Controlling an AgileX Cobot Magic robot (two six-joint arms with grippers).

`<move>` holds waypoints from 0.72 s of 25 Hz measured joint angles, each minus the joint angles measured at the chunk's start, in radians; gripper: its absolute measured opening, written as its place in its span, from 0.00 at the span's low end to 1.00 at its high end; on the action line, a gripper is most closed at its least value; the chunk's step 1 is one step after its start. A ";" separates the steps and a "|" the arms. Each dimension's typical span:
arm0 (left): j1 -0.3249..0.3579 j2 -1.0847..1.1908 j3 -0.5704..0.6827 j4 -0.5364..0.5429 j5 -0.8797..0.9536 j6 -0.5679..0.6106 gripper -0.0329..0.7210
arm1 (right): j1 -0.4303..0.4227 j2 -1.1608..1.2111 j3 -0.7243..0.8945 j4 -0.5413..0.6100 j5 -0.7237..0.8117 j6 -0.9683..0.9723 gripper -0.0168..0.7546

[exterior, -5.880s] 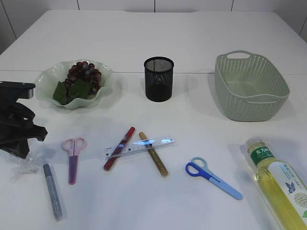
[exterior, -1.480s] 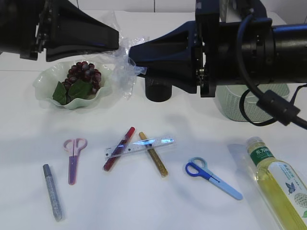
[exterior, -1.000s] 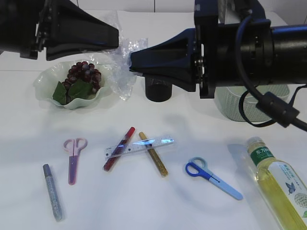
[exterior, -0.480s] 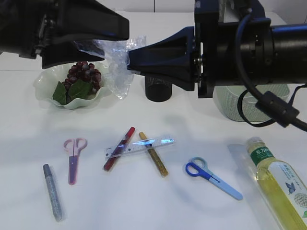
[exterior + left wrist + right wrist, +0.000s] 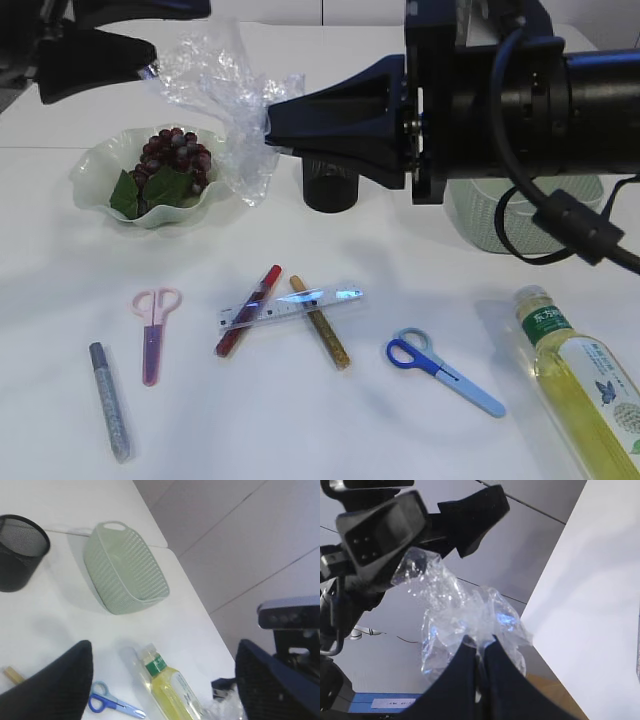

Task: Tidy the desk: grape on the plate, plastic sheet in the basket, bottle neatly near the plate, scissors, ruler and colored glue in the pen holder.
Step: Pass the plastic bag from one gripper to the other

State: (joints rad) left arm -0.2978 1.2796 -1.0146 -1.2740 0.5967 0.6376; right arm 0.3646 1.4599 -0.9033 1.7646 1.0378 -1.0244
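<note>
1. Crinkled clear plastic sheet [image 5: 215, 95] is hanging in the air above the white surface [image 5: 330, 420], pinched between the closed fingers of the right hand [image 5: 479, 652].
2. Left hand [image 5: 160, 680] is standing wide open and gripping nothing, though a corner of the sheet is lying close to its tip in the exterior view.
3. Pale green woven basket [image 5: 520, 180] is sitting to the right, well apart from the sheet.
4. Snagging on the left hand could be pulling the sheet out of its thin pinch.
5. Trailing folds could be brushing the dark grapes [image 5: 175, 155] or the black mesh pen holder [image 5: 331, 185] during the carry.
</note>
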 joint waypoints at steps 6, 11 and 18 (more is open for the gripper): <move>0.146 -0.002 0.000 0.098 0.084 0.020 0.74 | 0.000 0.000 0.000 0.000 0.000 0.000 0.04; 0.208 -0.002 0.000 0.357 0.156 0.017 0.69 | 0.000 0.000 0.000 0.000 -0.013 0.000 0.04; 0.214 0.022 0.000 0.810 0.220 -0.212 0.69 | 0.000 0.000 0.000 0.002 -0.143 0.000 0.04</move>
State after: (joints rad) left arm -0.0839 1.3019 -1.0146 -0.4638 0.8170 0.4258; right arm 0.3646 1.4599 -0.9033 1.7668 0.8948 -1.0244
